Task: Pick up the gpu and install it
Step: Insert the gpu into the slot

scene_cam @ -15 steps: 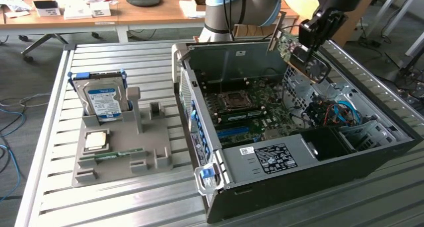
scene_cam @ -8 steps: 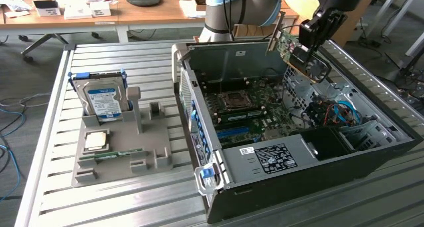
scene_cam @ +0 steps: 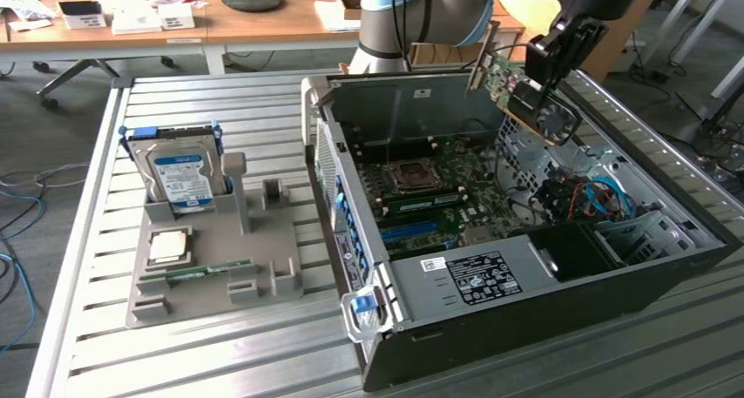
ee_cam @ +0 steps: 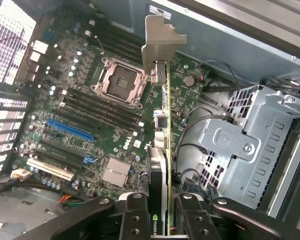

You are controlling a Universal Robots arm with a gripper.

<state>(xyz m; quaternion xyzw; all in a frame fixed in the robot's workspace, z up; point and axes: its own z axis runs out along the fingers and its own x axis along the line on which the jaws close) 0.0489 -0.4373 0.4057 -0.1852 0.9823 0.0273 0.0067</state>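
Note:
The gpu [scene_cam: 525,91], a green card with a dark fan cooler and a silvery end bracket, hangs in the air above the open computer case [scene_cam: 651,280], over its far right side in the exterior view. My gripper [scene_cam: 544,83] is shut on the card from above. In the wrist view the gpu [ee_cam: 164,150] appears edge-on between my fingers [ee_cam: 135,220], its bracket [ee_cam: 160,42] pointing away from the camera, with the motherboard [ee_cam: 90,115] well below. A long blue slot [ee_cam: 70,130] and an open processor socket [ee_cam: 117,82] lie on that board.
A grey parts tray [scene_cam: 204,267] on the exterior view's left holds an upright hard drive [scene_cam: 184,173], a processor and a memory stick [scene_cam: 209,270]. Inside the case, a metal drive cage [ee_cam: 245,145] and loose cables sit beside the board. A power supply [scene_cam: 489,276] fills the near corner.

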